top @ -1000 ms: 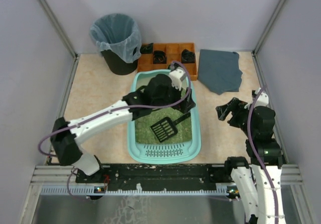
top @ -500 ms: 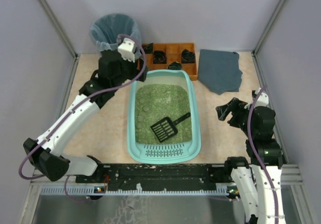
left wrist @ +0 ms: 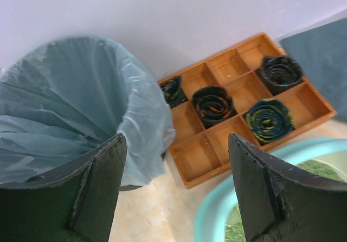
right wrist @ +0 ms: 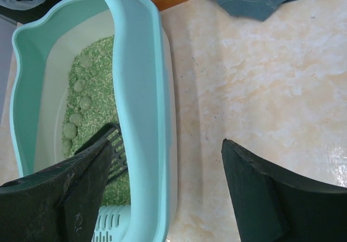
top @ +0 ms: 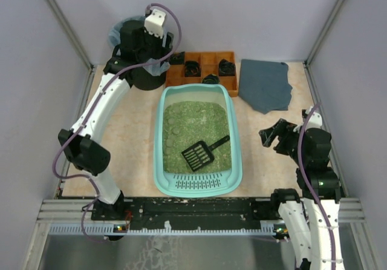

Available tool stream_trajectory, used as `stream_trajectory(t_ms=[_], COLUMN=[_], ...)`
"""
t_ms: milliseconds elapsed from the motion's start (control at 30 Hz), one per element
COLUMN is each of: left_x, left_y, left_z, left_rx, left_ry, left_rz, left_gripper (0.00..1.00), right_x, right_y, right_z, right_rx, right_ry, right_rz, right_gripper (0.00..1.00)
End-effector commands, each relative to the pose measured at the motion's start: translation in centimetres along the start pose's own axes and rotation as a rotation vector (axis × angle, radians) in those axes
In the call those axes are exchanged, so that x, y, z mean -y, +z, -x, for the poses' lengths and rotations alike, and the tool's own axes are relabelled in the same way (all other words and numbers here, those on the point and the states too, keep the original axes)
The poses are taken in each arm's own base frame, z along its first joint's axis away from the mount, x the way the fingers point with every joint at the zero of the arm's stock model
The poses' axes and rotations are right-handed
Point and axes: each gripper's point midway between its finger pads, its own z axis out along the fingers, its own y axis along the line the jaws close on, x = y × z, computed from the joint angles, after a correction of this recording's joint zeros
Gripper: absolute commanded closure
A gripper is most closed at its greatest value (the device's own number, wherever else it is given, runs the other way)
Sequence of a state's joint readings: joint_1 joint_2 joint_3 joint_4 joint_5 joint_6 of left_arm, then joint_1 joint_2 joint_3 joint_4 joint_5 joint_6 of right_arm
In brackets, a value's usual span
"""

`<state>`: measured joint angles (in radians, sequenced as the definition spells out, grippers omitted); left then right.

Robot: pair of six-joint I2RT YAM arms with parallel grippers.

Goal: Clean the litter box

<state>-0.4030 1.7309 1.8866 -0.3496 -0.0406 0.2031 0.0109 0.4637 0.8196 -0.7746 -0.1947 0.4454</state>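
In the litter box, the scoop points its handle far-right toward the nearer, unclenched right gripper. Left gripper, seemingly empty, gapes over the bin.

Litter box light teal; litter green, speckled. Scoop black. Compartment tray orange; rolls inside black, yellow-orange streaks. Bin bag translucent pale blue. Cloth slate blue. Tabletop beige marbled.

Bright even light, soft shadows, slight blur in wrist views
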Motion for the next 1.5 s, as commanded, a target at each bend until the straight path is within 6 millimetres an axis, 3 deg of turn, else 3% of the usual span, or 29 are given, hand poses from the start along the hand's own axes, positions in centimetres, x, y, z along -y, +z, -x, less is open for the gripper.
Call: stream_trajectory(t_ms=[0,300,533,1100,1467], left_x=[-2.4,-5.8,-6.1,-5.9,-4.9], left_y=[2.1,6.4,8.1,9.4,8.5], left_z=[-1.3,-3.8,-6.3,-11.0,-9.9], left_rx=[-0.052,-0.082,-0.124,-0.216,-0.185], left_ry=[0.022,-0.030,-0.026,-0.033,-0.001], left_rz=[-0.003,0.005,-0.022,-0.050,-0.117], left_gripper=[0.20,0.23,0.29,0.44,0.63], right_x=[-1.3,-0.5,-0.2,0.0,-0.3], right_y=[-0.9,-1.0,-1.3,-1.0,-0.6], right_z=[1.6,1.1,1.4,1.9,2.3], right_rx=[0.039,0.016,0.033,0.026,0.024], right_ry=[-0.038,-0.069,-0.074,-0.079,-0.082], right_rz=[0.045,0.008,-0.014,-0.033,-0.026], right_gripper=[0.19,0.19,0.19,0.19,0.19])
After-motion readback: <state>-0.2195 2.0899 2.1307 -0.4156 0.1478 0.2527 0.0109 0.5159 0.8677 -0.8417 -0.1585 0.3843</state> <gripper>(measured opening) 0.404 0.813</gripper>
